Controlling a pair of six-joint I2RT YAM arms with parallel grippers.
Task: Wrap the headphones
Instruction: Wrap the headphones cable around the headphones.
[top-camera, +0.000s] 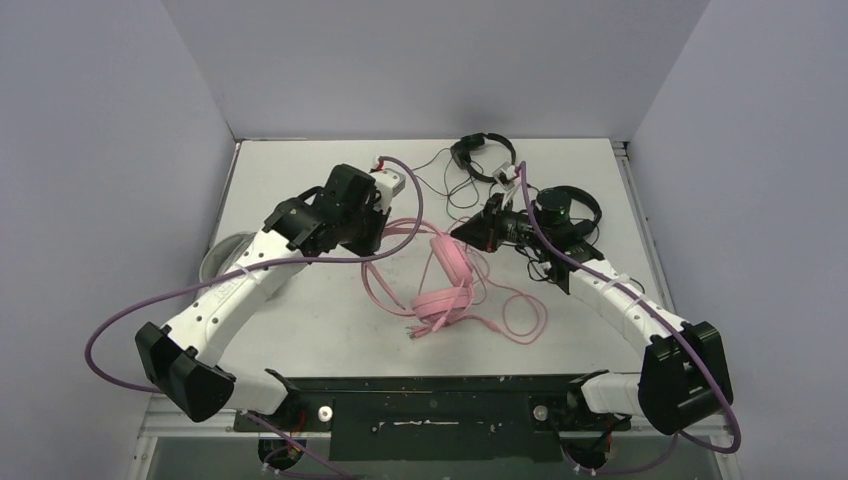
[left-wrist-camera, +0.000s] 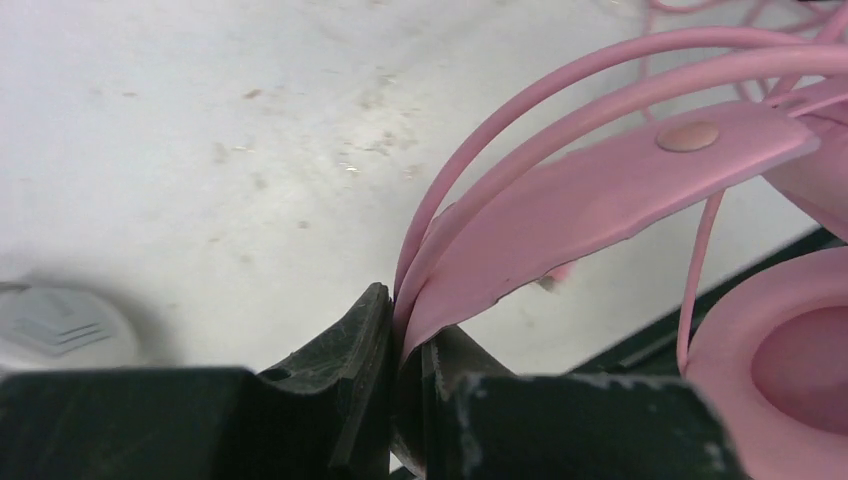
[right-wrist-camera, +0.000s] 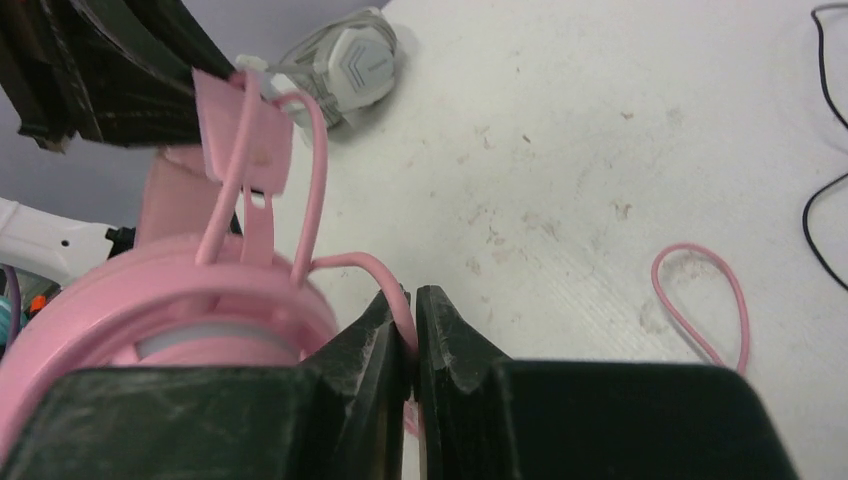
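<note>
The pink headphones (top-camera: 446, 290) hang above mid-table, with pink cable (top-camera: 520, 322) looped around them. My left gripper (top-camera: 378, 238) is shut on the pink headband strap (left-wrist-camera: 600, 180) together with cable strands, seen in the left wrist view (left-wrist-camera: 405, 325). My right gripper (top-camera: 458, 232) is shut on the pink cable (right-wrist-camera: 405, 300) right beside a pink ear cup (right-wrist-camera: 150, 310). Two thin black headsets (top-camera: 483, 156) (top-camera: 572, 206) lie at the back right. The white-grey headset (top-camera: 215, 262) lies at the left, partly hidden under my left arm.
Black cables (top-camera: 440, 180) trail across the back of the table (top-camera: 300, 320). A loose pink cable loop (right-wrist-camera: 700, 300) lies on the table right of my right gripper. Grey walls enclose three sides.
</note>
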